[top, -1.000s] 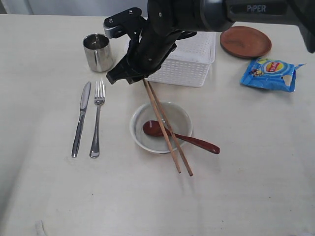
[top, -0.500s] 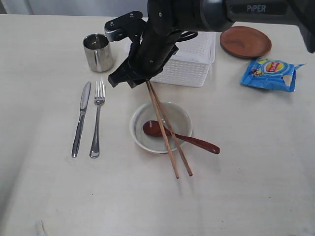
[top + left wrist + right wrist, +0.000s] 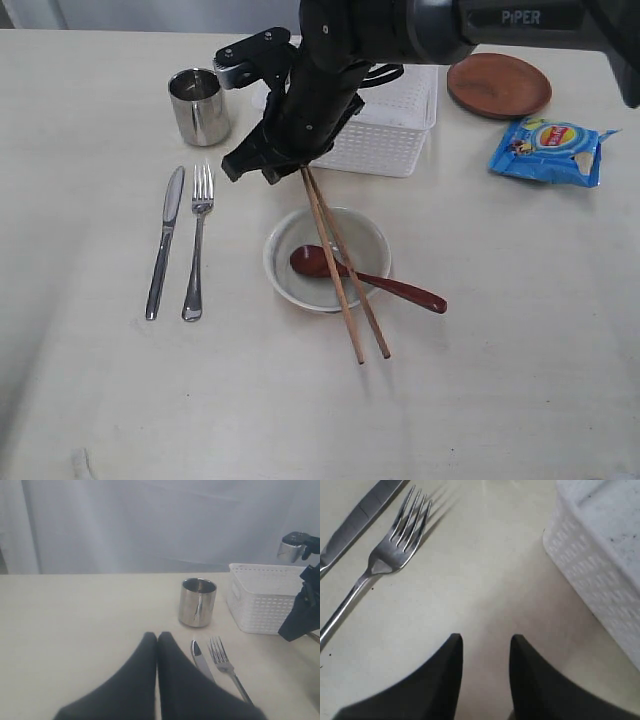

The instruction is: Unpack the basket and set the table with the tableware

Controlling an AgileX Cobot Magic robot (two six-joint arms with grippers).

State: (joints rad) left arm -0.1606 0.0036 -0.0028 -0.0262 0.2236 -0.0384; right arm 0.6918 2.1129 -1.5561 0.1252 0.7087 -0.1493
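Observation:
My right gripper [image 3: 248, 170] [image 3: 485, 639] reaches across to hang above the table [image 3: 480, 330] between the fork [image 3: 197, 240] [image 3: 395, 550] and the white basket [image 3: 385, 135] [image 3: 600, 555]. Its jaws are open with nothing between them. Two wooden chopsticks [image 3: 345, 290] lie slanted over the off-white bowl [image 3: 370, 235], their upper ends under that gripper. A dark red spoon [image 3: 400, 290] rests in the bowl. The knife [image 3: 165, 240] lies left of the fork, and the steel cup [image 3: 198, 105] [image 3: 197, 602] stands behind them. My left gripper [image 3: 157, 636] is shut and empty, well above the table near the knife [image 3: 200, 657].
A brown plate [image 3: 498, 85] sits at the back right beside the basket. A blue chip bag [image 3: 550, 150] lies in front of the plate. The right arm's black body [image 3: 400, 30] spans the back of the table above the basket.
My right gripper has drifted slightly to the right and to the front. The chopsticks' near ends have shifted a little. The left gripper shows no earlier frame.

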